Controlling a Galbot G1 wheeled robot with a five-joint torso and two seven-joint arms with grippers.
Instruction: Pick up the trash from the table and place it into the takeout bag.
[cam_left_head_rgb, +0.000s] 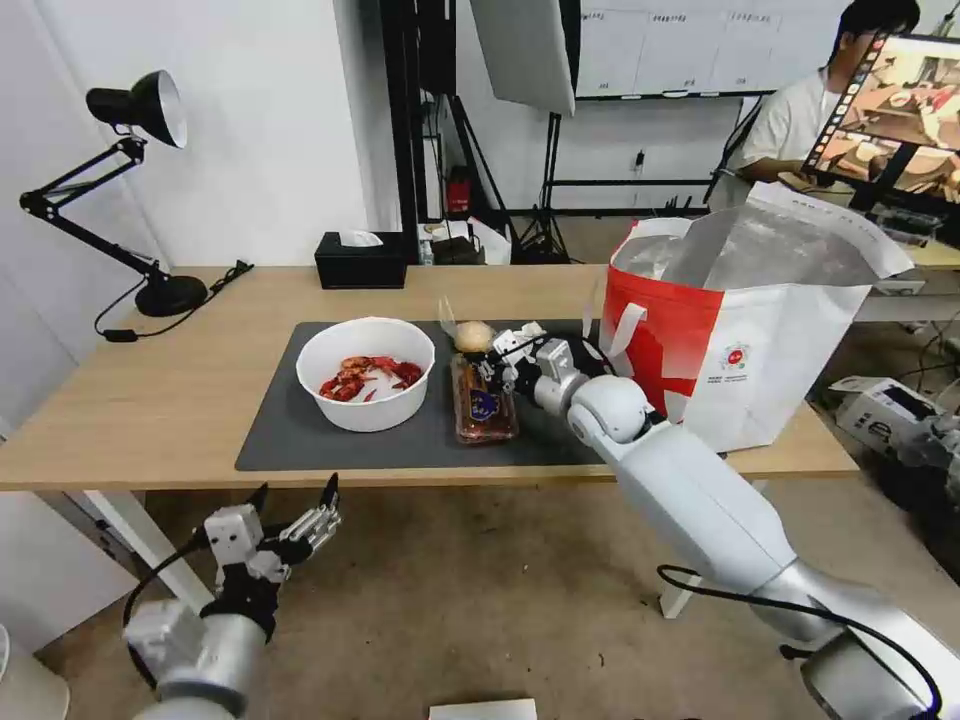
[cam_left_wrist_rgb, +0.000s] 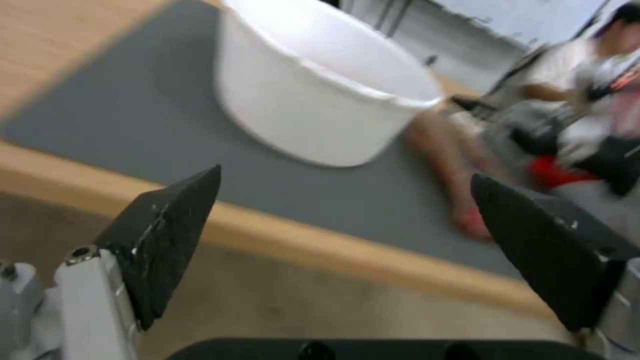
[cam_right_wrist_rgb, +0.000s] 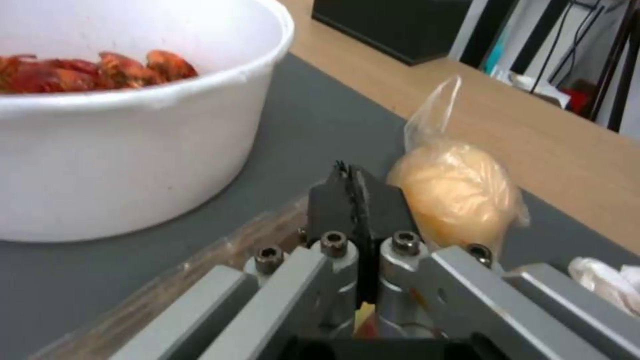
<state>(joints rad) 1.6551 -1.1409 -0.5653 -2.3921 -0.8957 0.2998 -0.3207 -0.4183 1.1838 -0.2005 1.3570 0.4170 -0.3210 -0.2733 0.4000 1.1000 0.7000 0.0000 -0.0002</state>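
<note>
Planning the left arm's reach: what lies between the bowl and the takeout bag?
On the head view, the tomato tray and bagged bun, with the right pincer above the tray.

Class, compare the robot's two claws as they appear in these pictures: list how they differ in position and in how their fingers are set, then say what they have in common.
Position: the left claw hangs below the table edge, short of it; the right claw reaches over the dark mat, above the tomato tray beside the bagged bun.
Fingers: the left claw's are spread wide; the right claw's are pressed together.
Shared: both have dark fingertips on silver mounts, and neither holds any trash.
</note>
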